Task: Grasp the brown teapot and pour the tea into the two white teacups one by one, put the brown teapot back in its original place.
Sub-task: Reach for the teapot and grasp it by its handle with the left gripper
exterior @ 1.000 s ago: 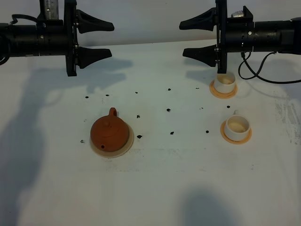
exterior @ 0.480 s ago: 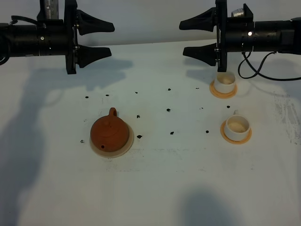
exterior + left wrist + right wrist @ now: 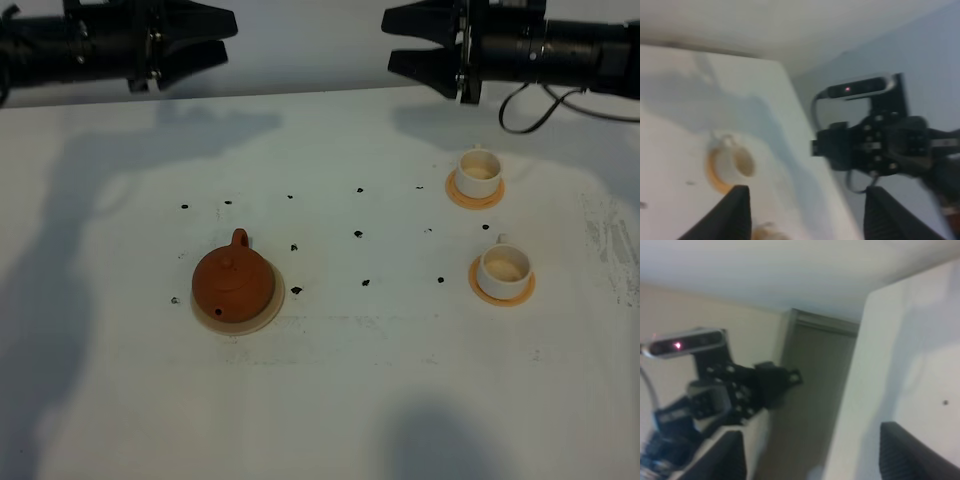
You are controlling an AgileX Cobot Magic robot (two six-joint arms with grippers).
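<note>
The brown teapot sits on its cream disc, the original place, left of the table's middle, handle toward the back. The two white teacups stand on orange-tan coasters at the right: the far cup and the near cup. My left gripper hangs high at the back left, open and empty, far from the teapot. My right gripper is high at the back right, open, behind the far cup. The left wrist view, between the gripper tips, shows one cup and the edge of another. In the right wrist view the gripper is open on nothing.
Small dark specks dot the white tabletop between the teapot and the cups. A black cable loops below the right arm. Each wrist view shows the opposite arm with its camera.
Both arms have risen and drawn back toward the far edge. The right gripper no longer overlaps the far cup. Teapot and cups have not moved.
</note>
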